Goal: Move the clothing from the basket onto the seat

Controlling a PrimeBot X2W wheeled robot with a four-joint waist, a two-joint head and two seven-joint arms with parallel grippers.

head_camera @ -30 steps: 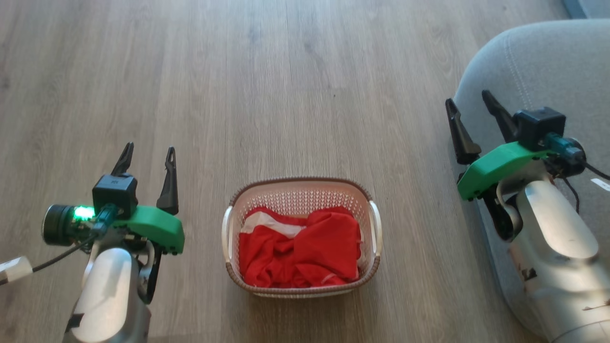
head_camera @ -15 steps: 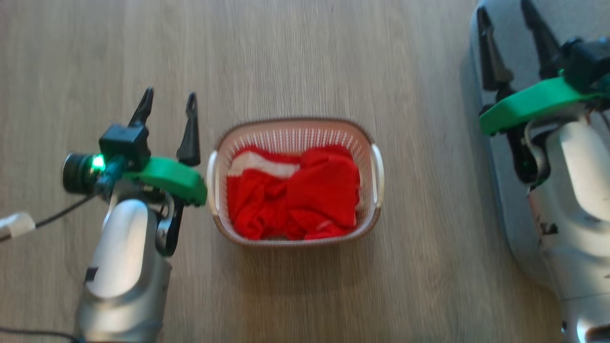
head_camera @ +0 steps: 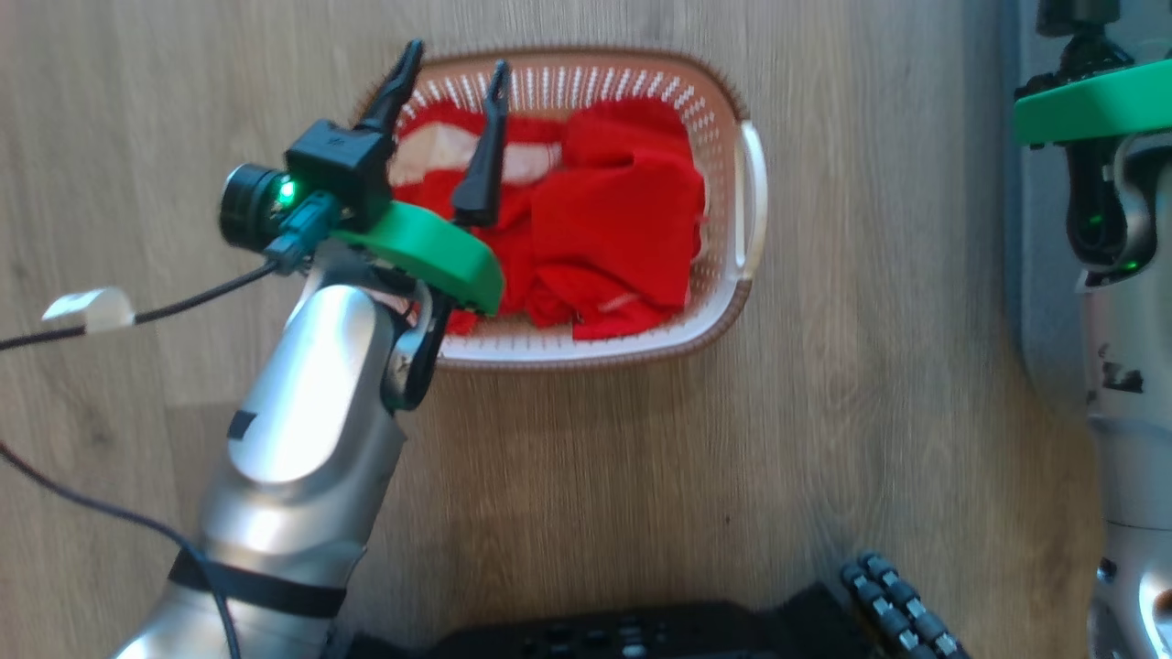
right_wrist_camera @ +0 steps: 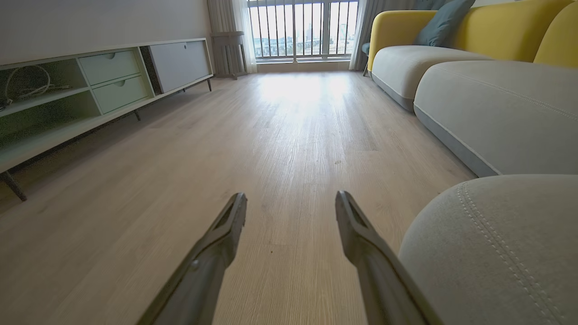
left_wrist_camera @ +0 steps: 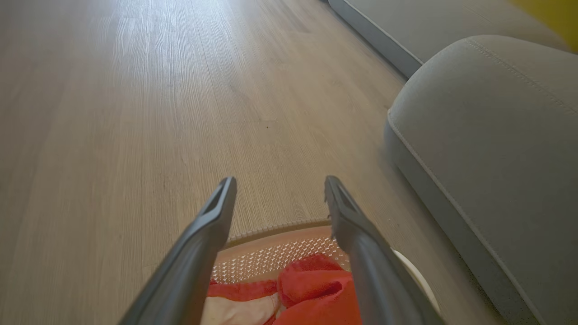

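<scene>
Left gripper (head_camera: 458, 57) has swung over the basket (head_camera: 586, 359), fingers spread above the clothing (head_camera: 623, 220); lowering here could jam one finger against its rim

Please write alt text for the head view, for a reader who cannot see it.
The left gripper, jaws open, hovers over a cream basket of red clothing on a wooden floor. The right arm is at the right edge, by the grey seat.

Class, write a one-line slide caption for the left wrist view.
Open left hand poised above red clothes in a basket, grey seat alongside.
</scene>
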